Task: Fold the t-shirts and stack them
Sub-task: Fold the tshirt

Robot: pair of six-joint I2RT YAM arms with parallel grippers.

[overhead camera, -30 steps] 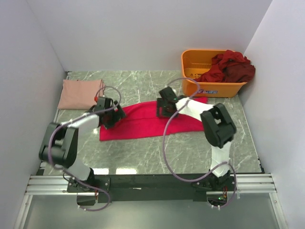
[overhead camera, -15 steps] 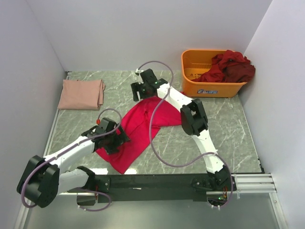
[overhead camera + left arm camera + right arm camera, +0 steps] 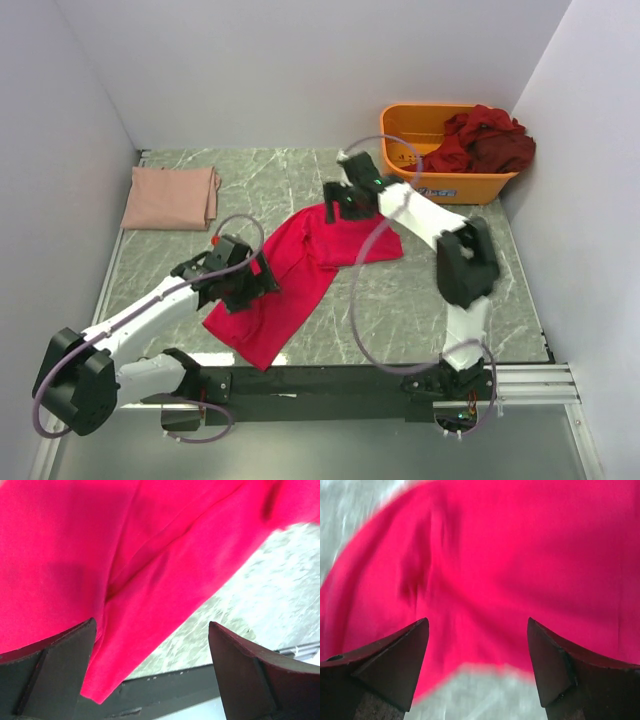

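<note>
Bin (image 3: 440,187) (overhead only); red shirt (image 3: 290,270) everywhere

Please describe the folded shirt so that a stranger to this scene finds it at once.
On the grey marble table, look to the far left corner, opposite the orange bin. The pale pink shirt lies there, folded into a flat rectangle. The bright red shirt in the middle lies loose and unfolded, and the dark red cloth is heaped in the bin.
</note>
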